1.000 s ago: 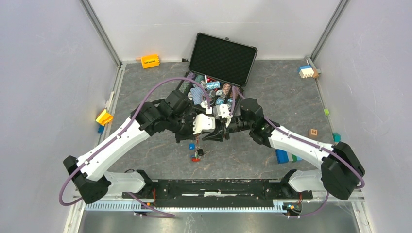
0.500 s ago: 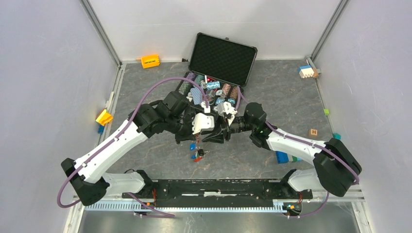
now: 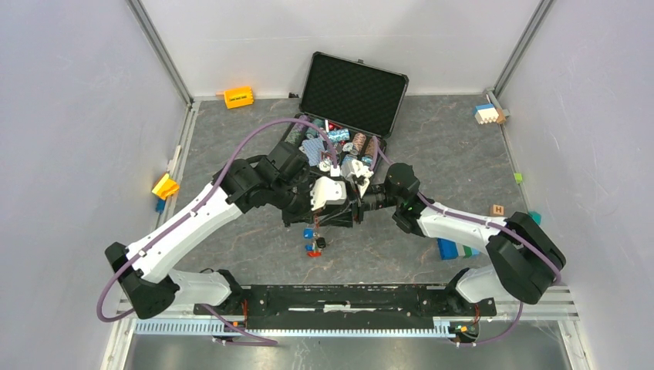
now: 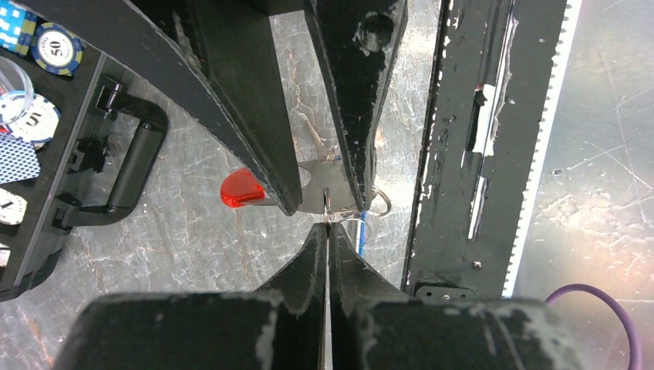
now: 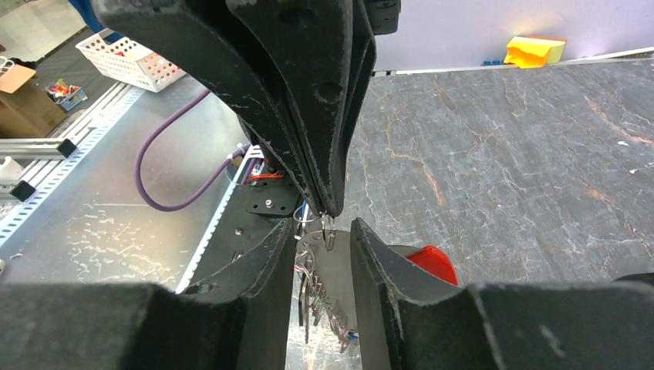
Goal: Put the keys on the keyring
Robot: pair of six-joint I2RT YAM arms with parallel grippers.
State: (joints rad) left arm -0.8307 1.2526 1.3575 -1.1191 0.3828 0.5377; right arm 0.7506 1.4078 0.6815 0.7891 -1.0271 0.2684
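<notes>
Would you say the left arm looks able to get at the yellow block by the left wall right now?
Probably not yet: the way to the yellow block looks free, but the left fingers are shut on the keyring, which the right fingers don't grip yet.

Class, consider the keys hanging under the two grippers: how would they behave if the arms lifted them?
Probably floppy: the keys hang loose in a bunch, so they would likely swing. Likely light: small, thin blades. Their bare metal looks smooth, perhaps slippery.
</notes>
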